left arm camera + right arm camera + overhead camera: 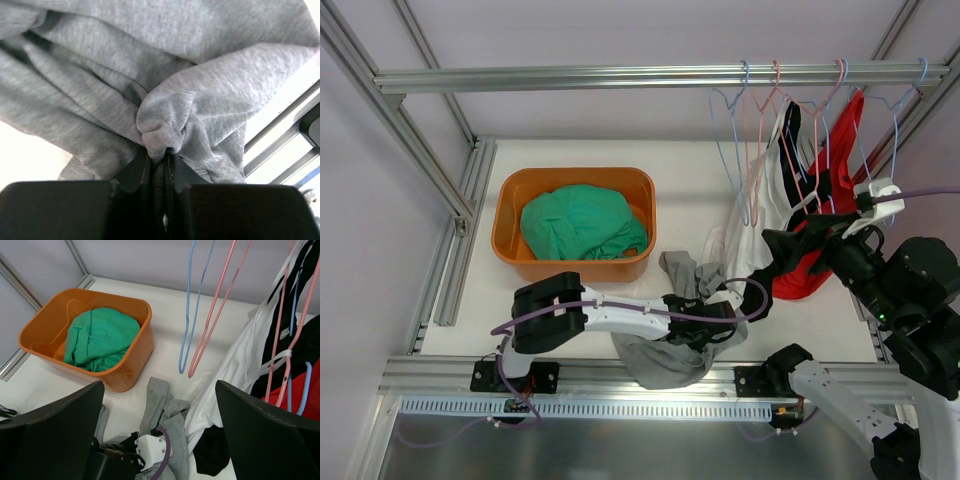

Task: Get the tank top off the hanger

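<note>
A grey tank top (672, 352) lies crumpled on the white table, off any hanger, near the front edge. My left gripper (718, 322) is shut on a bunched fold of it; the left wrist view shows the grey cloth (210, 95) pinched between the closed fingers of that gripper (159, 156). My right gripper (788, 246) is open and empty, held above the table beside the hanging clothes. In the right wrist view its gripper (159, 432) points nearly level across the table. An empty blue hanger (187, 315) and an empty pink hanger (215, 315) hang from the rail (620, 78).
An orange basket (508, 218) holding a green garment (582, 222) stands at the back left. White (760, 215), black (792, 125) and red (810, 270) garments hang on hangers at the right. Metal frame rails run along the table's left and front edges.
</note>
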